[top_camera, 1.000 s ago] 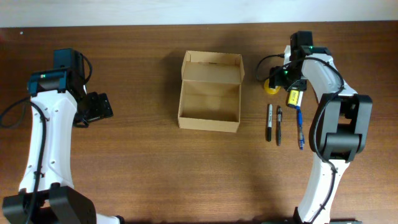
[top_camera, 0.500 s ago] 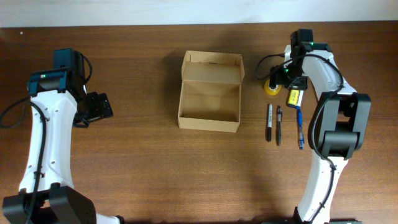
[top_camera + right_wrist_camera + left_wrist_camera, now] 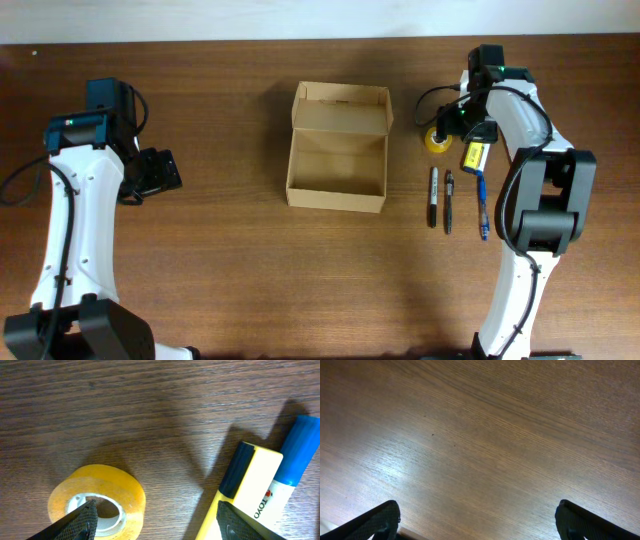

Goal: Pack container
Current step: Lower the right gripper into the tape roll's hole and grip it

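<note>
While right of container (image 3: 337,165): tape (image 3: 437,141), pens (image 3: 448,200).

A dark brown wooden table (image 3: 250,270) with a visible grain. Near its middle sits an open cardboard box (image 3: 337,165), its lid flap standing at the far side. To the right of the box lies a roll of yellow tape (image 3: 437,141), flat on the wood. Just beside the roll is a small yellow and white object (image 3: 472,155). Nearer the front edge, three pens lie side by side: a black marker (image 3: 433,197), a thinner dark pen (image 3: 448,201), and a blue pen (image 3: 482,205).
</note>
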You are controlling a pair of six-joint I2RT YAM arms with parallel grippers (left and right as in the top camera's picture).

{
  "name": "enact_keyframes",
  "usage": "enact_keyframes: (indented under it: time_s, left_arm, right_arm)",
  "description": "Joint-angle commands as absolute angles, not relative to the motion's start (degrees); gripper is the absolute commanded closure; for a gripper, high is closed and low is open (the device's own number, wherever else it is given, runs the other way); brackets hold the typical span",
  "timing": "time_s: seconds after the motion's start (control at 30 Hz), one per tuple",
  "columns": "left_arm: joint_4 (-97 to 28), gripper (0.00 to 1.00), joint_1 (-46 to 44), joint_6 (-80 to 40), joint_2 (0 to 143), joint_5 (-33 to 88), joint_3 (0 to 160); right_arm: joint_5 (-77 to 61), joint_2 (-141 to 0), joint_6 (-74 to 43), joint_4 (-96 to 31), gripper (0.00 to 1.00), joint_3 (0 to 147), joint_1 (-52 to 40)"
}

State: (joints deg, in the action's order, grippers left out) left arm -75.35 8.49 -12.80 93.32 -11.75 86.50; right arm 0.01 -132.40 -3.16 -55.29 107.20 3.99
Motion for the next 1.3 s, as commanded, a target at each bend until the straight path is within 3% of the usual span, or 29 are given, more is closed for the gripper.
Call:
enact_keyframes:
  time_s: [0.0, 1.07, 1.1, 1.13, 1.17, 1.27]
  left_arm:
    - [-75.2, 0.0, 8.8, -11.9, 91.8, -11.4, 86.4]
    - [-75.2, 0.0, 8.8, -11.9, 91.8, -11.4, 86.4]
    - [-75.2, 0.0, 8.8, -11.9, 91.8, -11.4, 86.4]
    - [-75.2, 0.0, 8.8, -11.9, 91.8, -11.4, 86.4]
    - [-75.2, 0.0, 8.8, -11.9, 91.8, -11.3, 86.4]
    - [-75.2, 0.0, 8.8, -11.9, 91.8, -11.4, 86.4]
  right_arm:
    - [2.9, -133.6, -3.2, -55.1, 0.24, 107.9, 4.3]
    - [-0.8, -135.5, -1.9, -53.8, 0.25, 105.6, 3.8]
    - [-0.8, -135.5, -1.9, -53.7, 0.26, 105.6, 3.8]
    - [-0.8, -135.5, -1.9, -53.7, 0.37, 105.6, 3.8]
    - [-0.8, -135.5, -1.9, -53.7, 0.42, 105.6, 3.8]
    - [-0.8, -135.5, -1.9, -53.6, 0.35, 105.6, 3.8]
